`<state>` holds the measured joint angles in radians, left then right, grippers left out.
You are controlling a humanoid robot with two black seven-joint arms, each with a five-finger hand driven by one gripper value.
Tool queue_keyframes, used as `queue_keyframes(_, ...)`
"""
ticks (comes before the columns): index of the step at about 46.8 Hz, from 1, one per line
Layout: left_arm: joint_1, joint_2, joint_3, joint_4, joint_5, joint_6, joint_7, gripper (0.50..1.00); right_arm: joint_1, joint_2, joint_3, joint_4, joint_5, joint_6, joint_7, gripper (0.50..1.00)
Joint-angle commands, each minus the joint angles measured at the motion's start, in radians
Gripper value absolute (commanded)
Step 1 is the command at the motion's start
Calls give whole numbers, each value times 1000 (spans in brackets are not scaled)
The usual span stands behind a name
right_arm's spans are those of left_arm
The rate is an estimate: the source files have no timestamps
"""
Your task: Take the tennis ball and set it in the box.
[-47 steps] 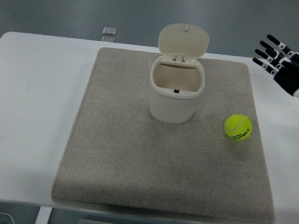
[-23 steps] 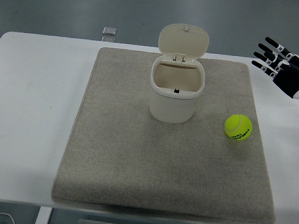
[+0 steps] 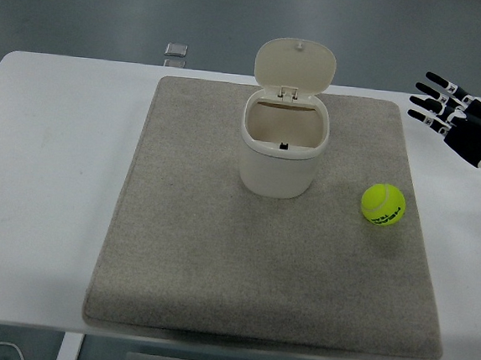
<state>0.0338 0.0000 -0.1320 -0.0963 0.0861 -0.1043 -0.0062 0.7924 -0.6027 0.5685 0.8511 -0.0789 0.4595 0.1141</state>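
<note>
**Right hand drifts toward the edge, ball untouched**

The tennis ball [image 3: 383,204] lies on the grey felt mat [image 3: 192,252], near the mat's right side and to the right of the cream bin [image 3: 281,154], a little nearer to the camera than the bin. It is in the same place as in the two earlier pictures; nothing touches it.

The bin stands upright on the far middle part of the mat. Its hinged lid [image 3: 294,65] is raised and stands behind the opening, so the inside is visible (a small dark spot shows on the near rim of the opening, too small to identify). The bin and lid have not moved.

The only change is at the right hand [image 3: 465,122]. It is at the right edge of the picture, above the white table [image 3: 47,171] and well apart from the ball. Compared with one second ago, it has shifted slightly to the right and a bit lower, so less of the wrist shows now. The fingers [image 3: 434,90] are spread, point to the left and hold nothing.

A small square object [image 3: 176,50] shows beyond the table's far edge, past the mat's far left corner, unchanged.
</note>
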Motion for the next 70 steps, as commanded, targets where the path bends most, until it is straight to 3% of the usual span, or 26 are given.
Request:
queue_keyframes(1, 0, 0, 0, 1, 0, 0, 0, 992, 1, -2, 1, 0, -103, 4, 15, 913)
queue_keyframes(15, 0, 0, 0, 0, 1, 0, 0, 992, 8, -85, -1, 3, -438, 76, 156, 913)
queue_keyframes(25, 0, 0, 0, 1, 0, 0, 0, 992, 11, -140, -5, 52, -726, 107, 291, 913)
queue_keyframes(46, 0, 0, 0, 0, 0, 0, 0, 992, 7, -192, -39, 197, -1015, 93, 400, 913)
queue_keyframes(58, 0, 0, 0, 0, 1, 0, 0, 992, 10, -189, -91, 206, -1078, 18, 417, 913)
queue_keyframes(70, 0, 0, 0, 0, 0, 0, 0, 992, 4, -178, -193, 226, -1171, -165, 444, 911)
